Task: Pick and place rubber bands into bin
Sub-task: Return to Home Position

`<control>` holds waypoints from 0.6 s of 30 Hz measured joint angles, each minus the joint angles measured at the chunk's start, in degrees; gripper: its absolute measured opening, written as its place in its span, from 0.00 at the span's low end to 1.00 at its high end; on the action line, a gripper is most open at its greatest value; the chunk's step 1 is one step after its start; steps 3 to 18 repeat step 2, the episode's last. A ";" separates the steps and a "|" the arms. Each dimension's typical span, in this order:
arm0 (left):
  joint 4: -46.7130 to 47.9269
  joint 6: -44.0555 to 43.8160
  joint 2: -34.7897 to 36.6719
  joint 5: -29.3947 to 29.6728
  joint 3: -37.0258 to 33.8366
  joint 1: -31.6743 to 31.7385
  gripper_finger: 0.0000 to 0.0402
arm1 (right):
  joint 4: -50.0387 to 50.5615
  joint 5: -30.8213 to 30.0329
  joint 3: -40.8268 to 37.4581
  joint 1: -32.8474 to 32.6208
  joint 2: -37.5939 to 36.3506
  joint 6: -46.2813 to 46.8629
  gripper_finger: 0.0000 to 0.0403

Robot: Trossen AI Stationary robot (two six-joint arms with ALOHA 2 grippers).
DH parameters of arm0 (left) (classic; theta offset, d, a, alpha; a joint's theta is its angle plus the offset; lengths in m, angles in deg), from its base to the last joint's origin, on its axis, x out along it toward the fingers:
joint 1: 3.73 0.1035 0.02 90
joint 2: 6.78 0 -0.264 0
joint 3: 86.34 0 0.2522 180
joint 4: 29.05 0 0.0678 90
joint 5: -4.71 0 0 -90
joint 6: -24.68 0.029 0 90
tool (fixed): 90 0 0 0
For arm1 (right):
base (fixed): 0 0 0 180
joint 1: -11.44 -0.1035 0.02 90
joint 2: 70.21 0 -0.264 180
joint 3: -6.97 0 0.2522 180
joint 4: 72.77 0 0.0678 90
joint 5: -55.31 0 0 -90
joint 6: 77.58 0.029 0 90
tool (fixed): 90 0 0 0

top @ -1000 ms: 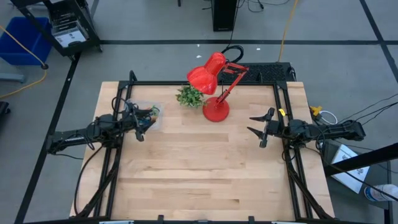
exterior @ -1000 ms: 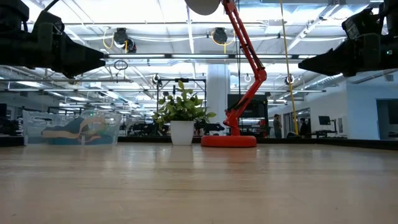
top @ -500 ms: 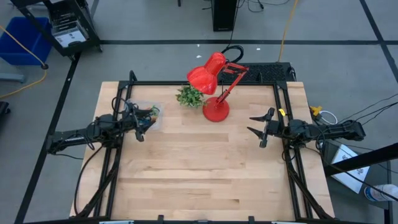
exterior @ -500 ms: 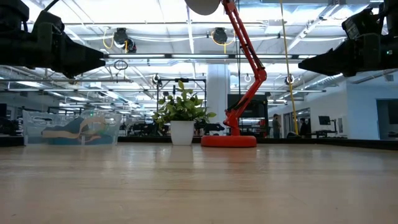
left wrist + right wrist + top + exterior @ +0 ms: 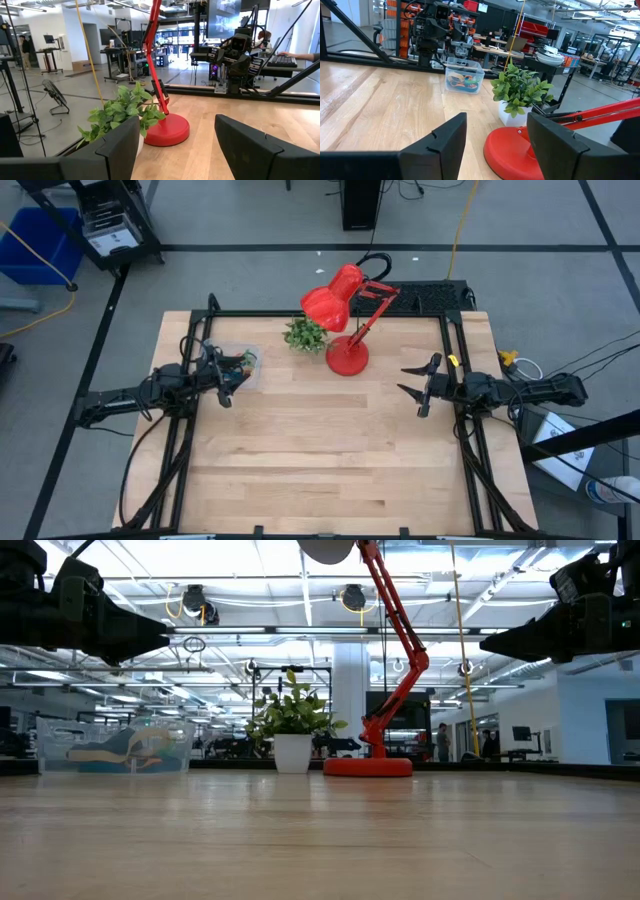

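Note:
The clear plastic bin (image 5: 240, 367) stands on the table at the far left, with several coloured rubber bands (image 5: 463, 81) lying inside it; it also shows in the low view (image 5: 115, 746). My left gripper (image 5: 224, 380) hovers open and empty right beside the bin, above the table. My right gripper (image 5: 415, 389) hovers open and empty at the table's right side, well above the wood. No rubber band shows on the bare table.
A red desk lamp (image 5: 345, 310) stands with its round base (image 5: 348, 358) at the far middle of the table, next to a small potted plant (image 5: 306, 335). The wide wooden top (image 5: 320, 450) lies bare between the arms and toward the near edge.

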 joint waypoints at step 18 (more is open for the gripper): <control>0.00 0.00 0.01 0.00 0.00 -0.02 0.66 | 0.00 0.00 0.00 0.00 0.00 0.00 0.51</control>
